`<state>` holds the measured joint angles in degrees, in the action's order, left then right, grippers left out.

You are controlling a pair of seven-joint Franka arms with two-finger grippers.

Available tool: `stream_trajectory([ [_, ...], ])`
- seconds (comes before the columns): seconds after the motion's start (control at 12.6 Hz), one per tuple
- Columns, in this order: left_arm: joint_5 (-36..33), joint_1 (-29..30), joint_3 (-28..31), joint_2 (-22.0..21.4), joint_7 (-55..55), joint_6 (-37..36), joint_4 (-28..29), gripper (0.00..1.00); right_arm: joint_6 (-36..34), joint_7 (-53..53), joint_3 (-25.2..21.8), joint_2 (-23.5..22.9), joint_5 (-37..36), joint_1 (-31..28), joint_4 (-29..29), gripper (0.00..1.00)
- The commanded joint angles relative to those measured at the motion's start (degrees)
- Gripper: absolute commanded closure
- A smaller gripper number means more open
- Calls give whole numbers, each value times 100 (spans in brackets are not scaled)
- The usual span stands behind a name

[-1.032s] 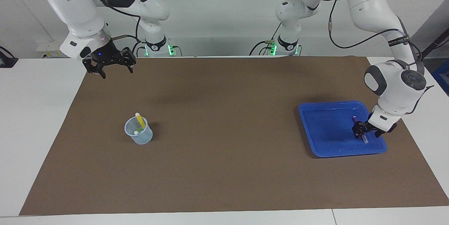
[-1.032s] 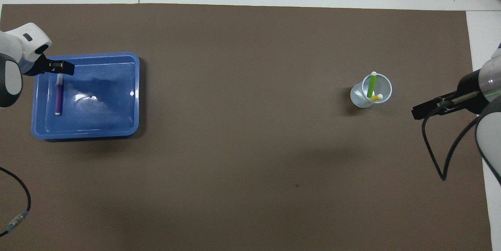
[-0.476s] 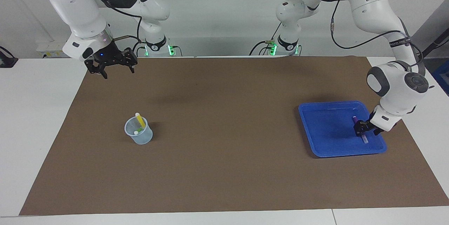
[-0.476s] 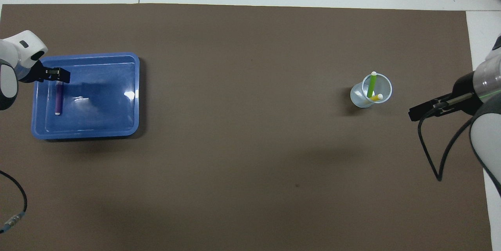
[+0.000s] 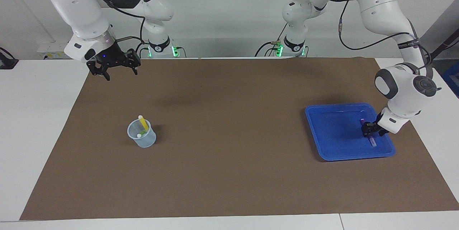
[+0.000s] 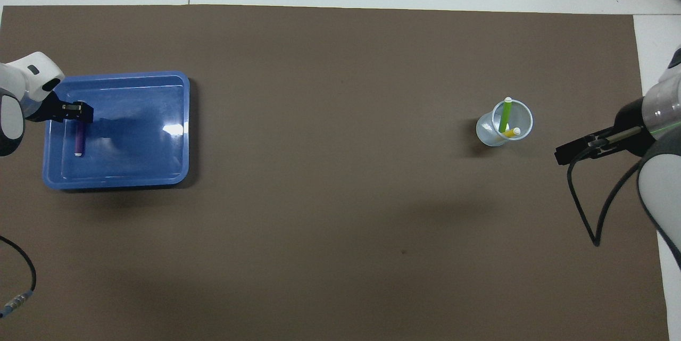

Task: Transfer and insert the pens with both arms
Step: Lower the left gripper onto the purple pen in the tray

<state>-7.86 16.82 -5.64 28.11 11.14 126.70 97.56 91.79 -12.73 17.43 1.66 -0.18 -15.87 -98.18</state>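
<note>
The purple pen (image 5: 373, 142) lies flat in the blue tray (image 5: 333, 129) at the left arm's end of the table; it also shows in the overhead view (image 6: 79, 141). My left gripper (image 5: 371, 130) is down in the tray, open, its fingers on either side of the pen's upper part, as the overhead view (image 6: 72, 112) also shows. The yellow pen (image 5: 143, 122) and the green pen (image 6: 505, 116) stand in a clear cup (image 5: 142, 139). My right gripper (image 5: 115, 70) hangs open and empty over the mat's edge at the right arm's end, waiting.
A brown mat (image 5: 229, 122) covers most of the white table. The cup (image 6: 492, 133) stands alone toward the right arm's end. The tray (image 6: 138, 144) holds only the purple pen. A black cable (image 6: 585, 208) hangs from the right arm.
My left gripper has come down lower onto the purple pen in the tray. My right gripper has hardly moved and stays raised. Pens and cup have not moved.
</note>
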Motion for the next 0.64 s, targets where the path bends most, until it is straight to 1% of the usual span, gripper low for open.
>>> stream_trajectory([
  [0.0,83,50,-34,-78,108,118,237,34,58,130,50,98,-17,-12,-131,0],
  [0.24,83,111,-42,-104,108,101,325,36,50,130,50,98,-17,-12,-131,0],
  [0.4,83,120,-51,-130,117,39,342,41,58,130,50,98,-17,-12,-131,0],
  [0.48,83,120,-42,-130,117,74,342,46,58,130,50,98,-17,-12,-131,0],
  [0.56,83,111,-42,-130,108,74,342,64,58,130,50,98,-17,-12,-131,0],
])
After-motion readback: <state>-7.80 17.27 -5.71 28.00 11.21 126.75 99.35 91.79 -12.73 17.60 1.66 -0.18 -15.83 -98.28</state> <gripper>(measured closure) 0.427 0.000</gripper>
